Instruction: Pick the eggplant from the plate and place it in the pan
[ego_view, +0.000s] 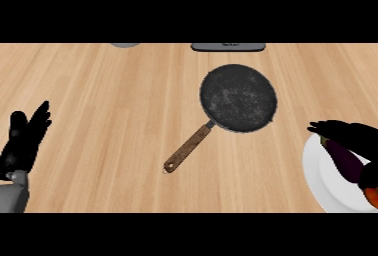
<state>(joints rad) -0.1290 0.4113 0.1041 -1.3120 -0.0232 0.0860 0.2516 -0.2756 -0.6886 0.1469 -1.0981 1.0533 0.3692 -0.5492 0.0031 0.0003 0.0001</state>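
A dark purple eggplant (344, 160) lies on the white plate (319, 177) at the right edge of the counter. My right hand (349, 132) comes in from the right edge and arches over the eggplant's far end, fingers stretched out beyond it and thumb at its right side. The black pan (238, 98) sits in the middle of the counter, left of the plate, with its brown handle (188, 148) pointing toward the lower left. Nothing is in the pan. My left hand (23, 140) rests open at the left edge, fingers up.
A small orange thing (373, 197) shows on the plate at the frame's right edge, mostly cut off. At the counter's far edge sit a dark grey flat object (227, 46) and a grey round object (125, 45). Bare wood lies between the pan and my left hand.
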